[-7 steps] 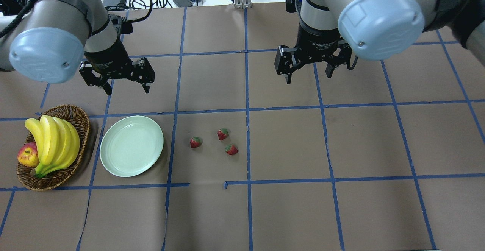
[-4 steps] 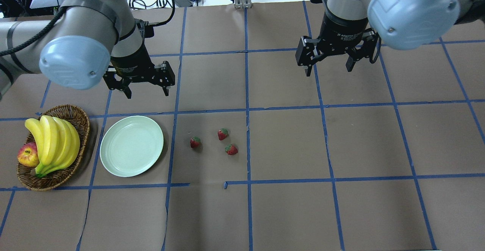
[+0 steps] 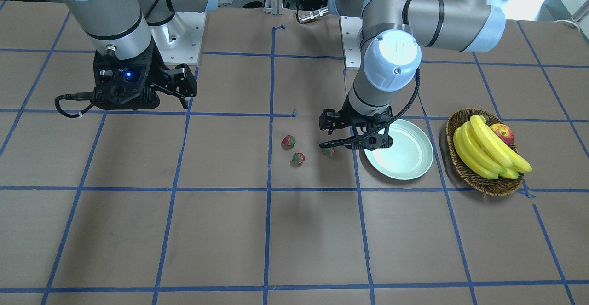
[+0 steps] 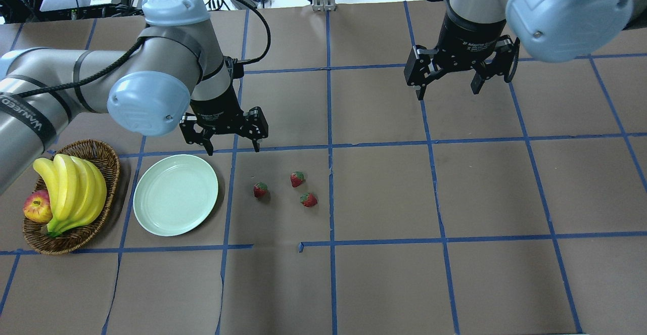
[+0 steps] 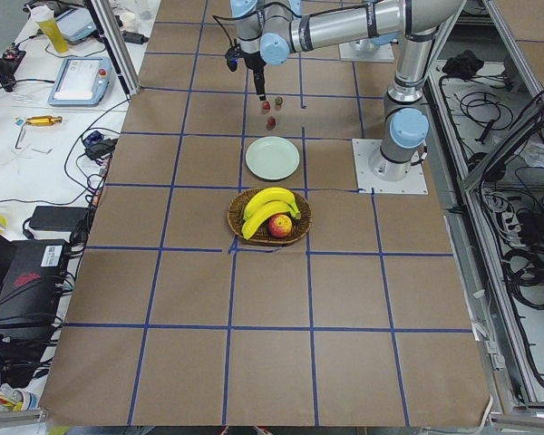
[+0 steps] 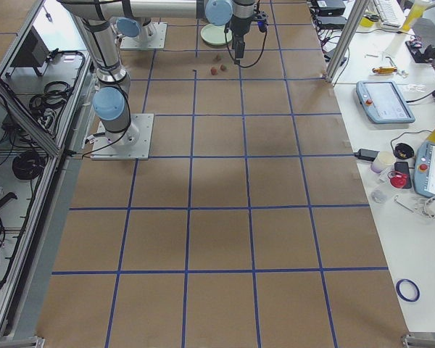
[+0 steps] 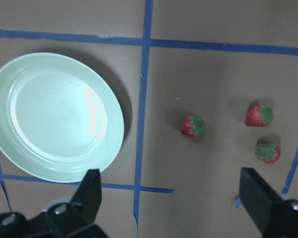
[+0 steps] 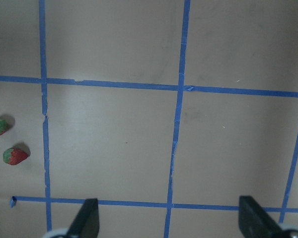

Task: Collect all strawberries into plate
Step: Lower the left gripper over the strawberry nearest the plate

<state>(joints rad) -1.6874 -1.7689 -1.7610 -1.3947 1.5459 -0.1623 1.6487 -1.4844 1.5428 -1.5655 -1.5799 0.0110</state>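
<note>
A: First entry, far left?
B: One wicker basket [image 4: 114, 165], containing bananas [image 4: 71, 188] and an apple [image 4: 36, 207]. Just beside it, the plate [image 4: 175, 195], mint green, flat on the tabletop [image 4: 384, 284].
A: Next?
B: The left gripper [image 4: 232, 149], hanging over the tape line off the plate's far right rim; jaws spread wide.
A: And the strawberries?
B: Three strawberries, all on the tabletop right of the plate, none touching: one nearest the plate [image 4: 261, 190], one farther back [image 4: 297, 179], one rightmost [image 4: 309, 199].
A: Last entry?
B: The right gripper [image 4: 447, 94], well apart from the berries; jaws spread
</note>
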